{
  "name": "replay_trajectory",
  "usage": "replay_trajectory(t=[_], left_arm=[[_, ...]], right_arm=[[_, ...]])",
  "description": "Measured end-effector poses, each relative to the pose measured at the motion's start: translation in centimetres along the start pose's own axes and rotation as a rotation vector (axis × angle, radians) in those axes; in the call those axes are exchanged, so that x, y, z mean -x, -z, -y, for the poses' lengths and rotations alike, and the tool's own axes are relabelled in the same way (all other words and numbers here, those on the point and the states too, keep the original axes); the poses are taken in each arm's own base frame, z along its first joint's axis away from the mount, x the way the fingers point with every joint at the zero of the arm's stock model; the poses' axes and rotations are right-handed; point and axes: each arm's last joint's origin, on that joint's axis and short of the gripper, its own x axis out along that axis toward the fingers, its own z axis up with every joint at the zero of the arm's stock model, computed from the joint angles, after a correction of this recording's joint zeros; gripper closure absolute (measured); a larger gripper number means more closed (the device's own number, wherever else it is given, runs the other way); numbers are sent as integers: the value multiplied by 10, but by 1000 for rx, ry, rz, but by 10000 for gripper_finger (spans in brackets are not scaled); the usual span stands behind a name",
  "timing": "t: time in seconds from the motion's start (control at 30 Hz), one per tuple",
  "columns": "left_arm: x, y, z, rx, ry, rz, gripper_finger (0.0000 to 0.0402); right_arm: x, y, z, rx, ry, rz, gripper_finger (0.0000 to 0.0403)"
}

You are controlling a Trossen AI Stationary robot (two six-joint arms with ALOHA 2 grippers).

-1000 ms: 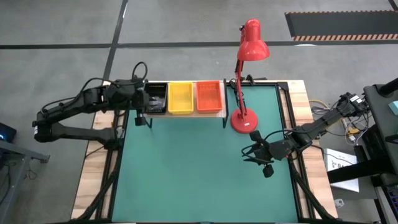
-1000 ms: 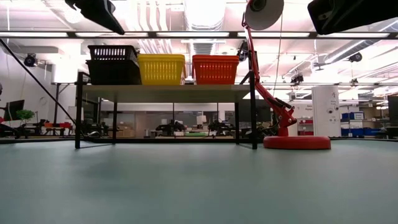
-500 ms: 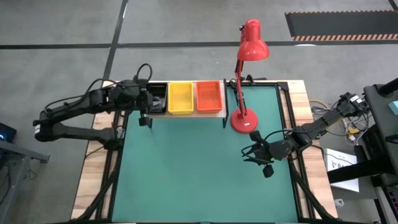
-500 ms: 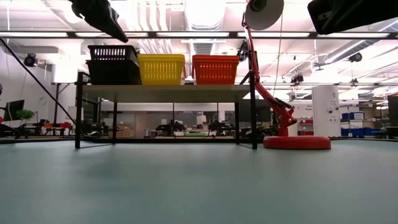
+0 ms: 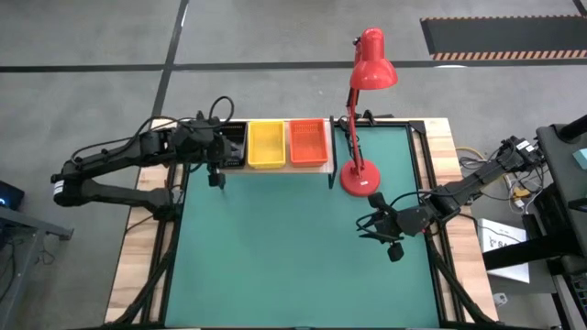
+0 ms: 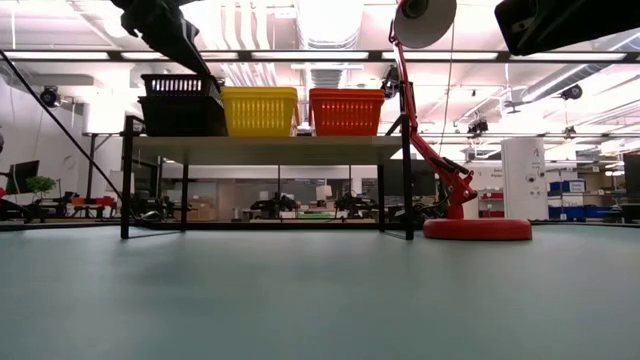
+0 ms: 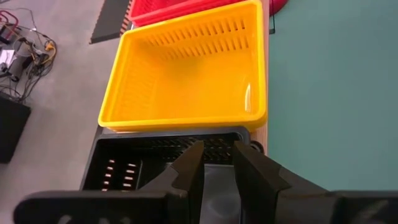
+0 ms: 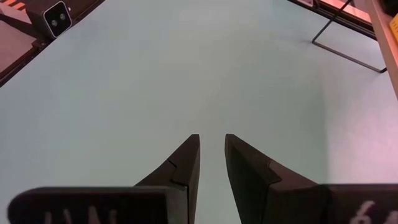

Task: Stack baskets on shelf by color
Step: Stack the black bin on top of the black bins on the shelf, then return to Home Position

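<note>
The left gripper [image 7: 217,163] is hovering over the black baskets [image 5: 231,145] at the left end of the shelf [image 6: 270,146], its fingers parted a little and holding nothing. The yellow baskets [image 5: 266,143] are sitting mid-shelf and the orange-red baskets [image 5: 308,141] at its right end. The right gripper [image 8: 209,155] is waiting above the right part of the table, fingers slightly apart and empty.

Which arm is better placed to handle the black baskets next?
Left. The left gripper hangs over the black baskets at the shelf's left end, fingers slightly apart. The right gripper waits over bare table near the lamp, far from the shelf.
</note>
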Motion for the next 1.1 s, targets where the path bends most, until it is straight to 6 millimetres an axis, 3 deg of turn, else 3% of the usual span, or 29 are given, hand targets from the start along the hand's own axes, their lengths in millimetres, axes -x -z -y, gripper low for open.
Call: replay_trajectory(t=[0.8, 1.1], left_arm=[[-9, 8, 5, 20, 15, -37, 332], [-2, -2, 10, 83, 93, 132, 332]], right_arm=[[0, 0, 0, -15, 0, 0, 335], [0, 0, 0, -15, 0, 0, 335]])
